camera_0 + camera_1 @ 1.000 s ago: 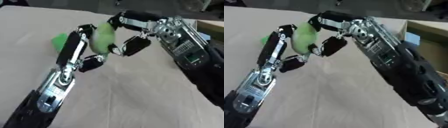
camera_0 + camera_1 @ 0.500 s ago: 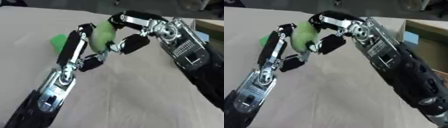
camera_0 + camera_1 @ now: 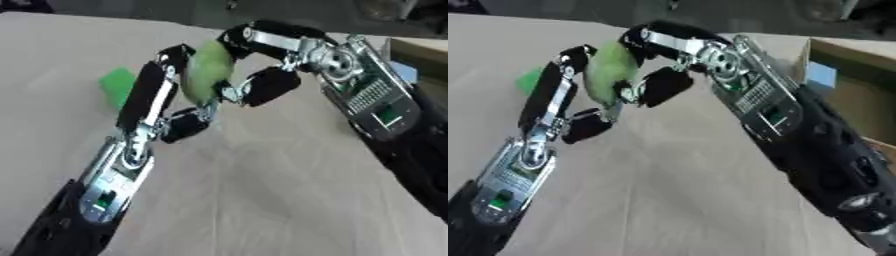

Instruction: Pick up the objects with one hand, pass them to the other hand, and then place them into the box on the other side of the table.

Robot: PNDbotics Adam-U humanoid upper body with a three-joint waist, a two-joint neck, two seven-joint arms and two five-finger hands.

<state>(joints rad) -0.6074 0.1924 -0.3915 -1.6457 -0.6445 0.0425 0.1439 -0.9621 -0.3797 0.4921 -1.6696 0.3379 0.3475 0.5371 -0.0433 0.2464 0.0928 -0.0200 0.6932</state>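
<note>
The surface (image 3: 262, 200) looks like matt, pale cloth or paper; both hands' fingers (image 3: 144, 95) show glossy black plastic and bright metal; the box (image 3: 859, 85) is dull cardboard.

The object (image 3: 206, 70) caught between the two hands is a pale, soft green. To its left on the table lies a brighter green block (image 3: 116, 86). The left hand (image 3: 166, 107) and right hand (image 3: 262, 65) are black with silver joints. The table (image 3: 262, 190) is plain beige; the box (image 3: 859, 95) is cardboard brown with a light blue patch.

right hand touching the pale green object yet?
Touching. Left eye view: right hand has fingers curled over the pale green object, thumb beneath; left hand holds it too.
</note>
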